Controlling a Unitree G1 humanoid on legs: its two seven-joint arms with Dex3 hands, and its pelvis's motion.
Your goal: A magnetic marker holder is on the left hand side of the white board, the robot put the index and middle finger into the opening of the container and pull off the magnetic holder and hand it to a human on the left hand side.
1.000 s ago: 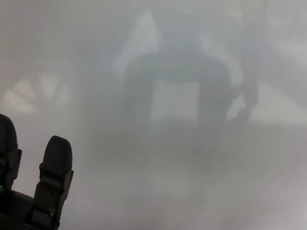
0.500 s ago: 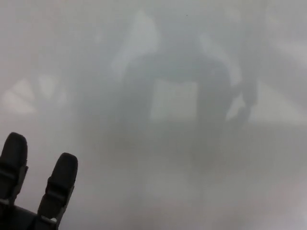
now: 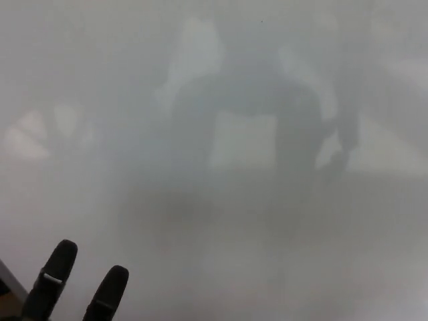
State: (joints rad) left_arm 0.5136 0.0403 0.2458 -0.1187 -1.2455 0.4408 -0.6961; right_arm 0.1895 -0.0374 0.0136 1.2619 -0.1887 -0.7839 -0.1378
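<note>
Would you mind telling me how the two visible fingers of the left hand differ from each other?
On the left hand, the outer finger reaches higher up the whiteboard than the inner finger. The outer finger shows a pale band; the inner finger's is fainter. Both are black, apart, tilted rightward, holding nothing.

One white board [image 3: 221,80] is seen, filling nearly the whole head view, and on its glossy surface one dim, blurred dark reflection [image 3: 251,127] is counted. One hand [image 3: 73,291] is seen at the lower left edge, and of it two black fingers [image 3: 53,277] are counted, standing apart from each other with their tips raised; the rest of that hand is cut off by the picture's edge. One narrow dark strip [image 3: 10,281] is counted at the bottom left corner, too small a part of it being shown for its kind to be told.
</note>
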